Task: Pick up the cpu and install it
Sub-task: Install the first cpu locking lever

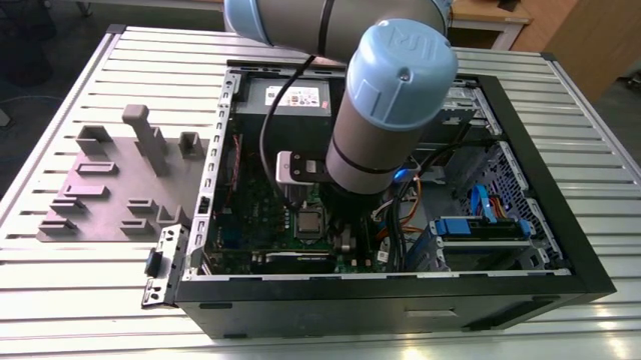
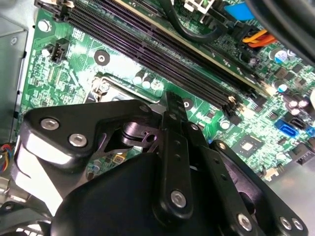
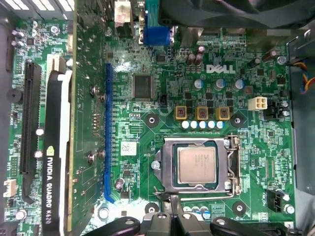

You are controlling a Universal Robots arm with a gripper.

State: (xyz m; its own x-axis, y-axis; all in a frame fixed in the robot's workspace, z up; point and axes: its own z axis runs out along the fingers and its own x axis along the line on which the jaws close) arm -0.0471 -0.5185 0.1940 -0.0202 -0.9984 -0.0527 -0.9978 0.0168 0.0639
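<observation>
The cpu (image 3: 197, 165) lies flat in the motherboard socket (image 3: 165, 167), silver top up, inside the open computer case (image 1: 521, 142). In the exterior view the cpu (image 1: 308, 222) shows just beside the arm's wrist on that view's left. My gripper (image 3: 175, 220) hovers low over the board right next to the socket, off the chip, its fingertips (image 3: 162, 222) standing close together with nothing between them. In the second wrist view the gripper (image 2: 169, 105) covers most of the socket, leaving a corner of the silver socket frame (image 2: 110, 91) visible.
A black graphics card (image 3: 54, 162) stands beside a blue slot (image 3: 107, 132). Long black memory slots (image 2: 162, 54) run past the socket. Cables (image 1: 406, 217) and a blue drive bay (image 1: 481, 227) fill the case's side on the exterior view's right. A grey fixture plate (image 1: 110, 187) lies outside on the slatted table.
</observation>
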